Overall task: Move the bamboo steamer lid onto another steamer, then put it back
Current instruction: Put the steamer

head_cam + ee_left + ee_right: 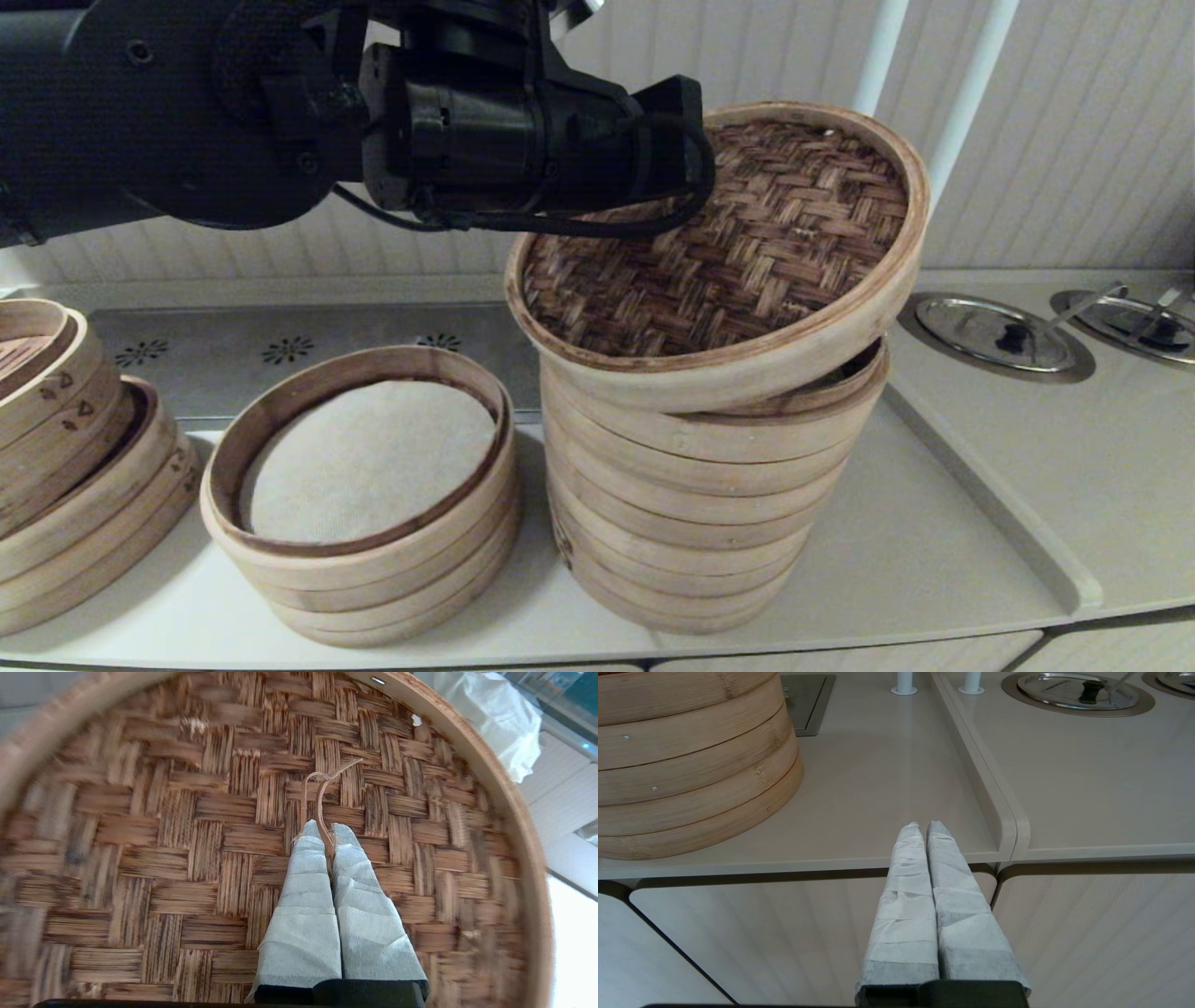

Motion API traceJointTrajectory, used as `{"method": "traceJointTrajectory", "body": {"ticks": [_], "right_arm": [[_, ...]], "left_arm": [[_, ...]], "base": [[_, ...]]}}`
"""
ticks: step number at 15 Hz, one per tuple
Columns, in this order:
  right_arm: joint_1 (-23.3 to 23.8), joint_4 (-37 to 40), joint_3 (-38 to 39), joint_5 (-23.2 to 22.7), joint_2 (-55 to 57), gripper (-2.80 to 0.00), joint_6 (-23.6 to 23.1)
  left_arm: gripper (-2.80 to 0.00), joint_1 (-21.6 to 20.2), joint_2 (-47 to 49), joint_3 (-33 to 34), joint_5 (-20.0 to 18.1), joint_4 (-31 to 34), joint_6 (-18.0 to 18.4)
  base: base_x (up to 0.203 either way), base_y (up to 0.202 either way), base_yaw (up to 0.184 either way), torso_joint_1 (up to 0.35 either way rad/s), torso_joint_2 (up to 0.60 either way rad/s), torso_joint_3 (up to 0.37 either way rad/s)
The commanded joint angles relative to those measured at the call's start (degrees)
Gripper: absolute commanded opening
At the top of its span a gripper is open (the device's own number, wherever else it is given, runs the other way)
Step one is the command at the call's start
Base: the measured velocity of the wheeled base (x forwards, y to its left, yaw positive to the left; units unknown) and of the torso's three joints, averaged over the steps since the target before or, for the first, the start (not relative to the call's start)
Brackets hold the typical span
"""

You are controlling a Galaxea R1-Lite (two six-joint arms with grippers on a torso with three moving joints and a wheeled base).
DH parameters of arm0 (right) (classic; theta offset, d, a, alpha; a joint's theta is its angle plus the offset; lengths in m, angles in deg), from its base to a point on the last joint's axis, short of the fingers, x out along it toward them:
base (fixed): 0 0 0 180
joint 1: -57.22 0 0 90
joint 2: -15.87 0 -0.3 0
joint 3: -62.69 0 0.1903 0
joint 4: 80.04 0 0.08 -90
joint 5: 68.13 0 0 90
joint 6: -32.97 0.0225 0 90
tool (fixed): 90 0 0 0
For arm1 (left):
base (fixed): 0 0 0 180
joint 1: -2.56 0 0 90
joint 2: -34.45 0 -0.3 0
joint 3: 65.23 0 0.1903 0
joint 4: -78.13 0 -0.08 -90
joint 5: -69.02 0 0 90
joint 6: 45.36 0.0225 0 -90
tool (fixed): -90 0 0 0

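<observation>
Nearest me, my right gripper (924, 828) hangs off the table (934, 551) edge, fingers pressed together on nothing. At nine o'clock sits the short cloth-lined steamer (364, 560), with the tilted stack (84, 485) just beyond it. Centre: the tall steamer (691, 504), and the bamboo steamer lid (747, 252) tilted over it, woven face toward me, far rim high, right side lifted clear. My left gripper (325, 833) pinches the lid's thin loop (317, 793). No writing readable. Open table at three o'clock, before two metal lids (999, 331).
</observation>
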Motion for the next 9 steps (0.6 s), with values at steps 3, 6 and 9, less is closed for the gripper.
{"method": "traceJointTrajectory", "body": {"ticks": [3, 6, 9], "right_arm": [[0.0, 0.0, 0.1, 0.0, 0.1, -2.80, 0.0], [-0.1, 0.0, 0.1, 0.0, 0.1, -2.80, 0.0], [-0.1, 0.0, 0.1, 0.0, 0.1, -2.80, 0.0]], "left_arm": [[-2.80, 0.0, 2.5, 0.0, 0.5, -0.2, 0.5], [-2.80, 0.0, 3.2, 0.0, 0.6, -0.3, 1.2], [-2.80, 0.0, 3.2, -0.1, 0.6, -0.8, 1.4]], "base": [[0.000, 0.000, 0.000, 0.000, 0.00, 0.000], [0.000, 0.000, 0.000, 0.000, 0.00, 0.000], [0.000, 0.000, 0.000, 0.000, 0.00, 0.000]]}}
